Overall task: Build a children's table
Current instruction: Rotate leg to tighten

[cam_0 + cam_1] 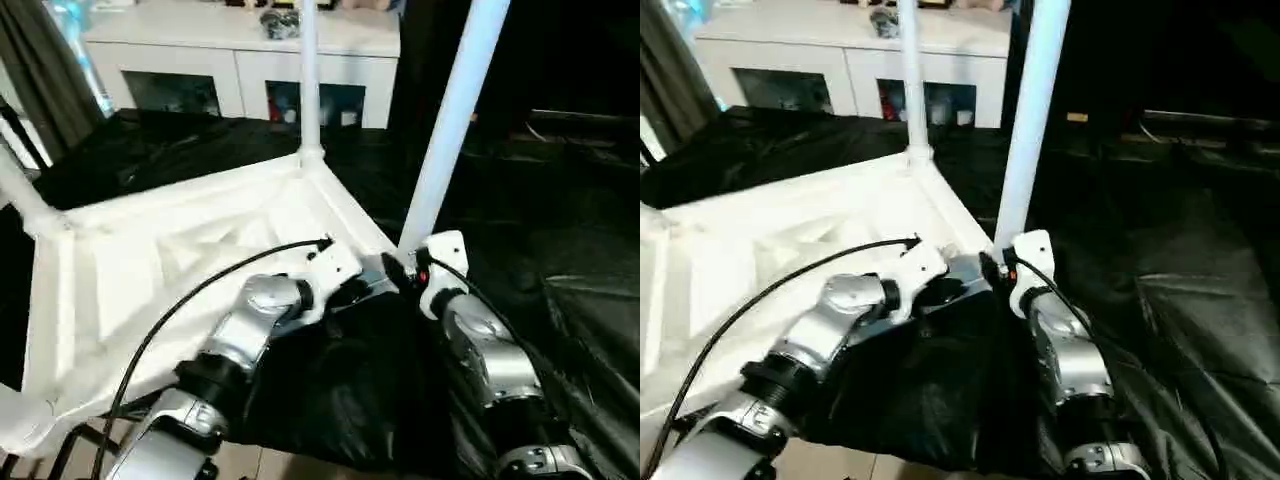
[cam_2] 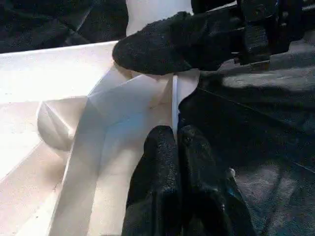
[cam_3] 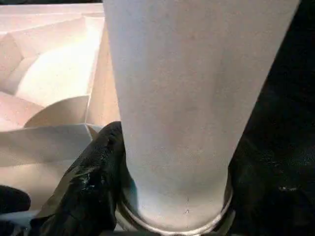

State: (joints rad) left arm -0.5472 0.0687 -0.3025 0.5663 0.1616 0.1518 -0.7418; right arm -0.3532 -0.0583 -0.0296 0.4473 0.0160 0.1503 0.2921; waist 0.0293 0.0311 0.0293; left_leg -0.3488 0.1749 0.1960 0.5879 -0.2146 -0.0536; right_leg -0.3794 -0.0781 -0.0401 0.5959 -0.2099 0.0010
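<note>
The white plastic tabletop [image 1: 170,270] is lying upside down, its ribbed underside facing up and its rounded corners showing sockets. A long white tubular leg [image 1: 309,80] is standing upright in the far corner socket. Another leg [image 1: 452,125] is leaning slightly as it rises from the near right corner (its flared base is sitting in the socket ring, seen close in the right wrist view). A third leg [image 1: 22,195] is angling out from the left corner, mostly cut off at the frame edge.
</note>
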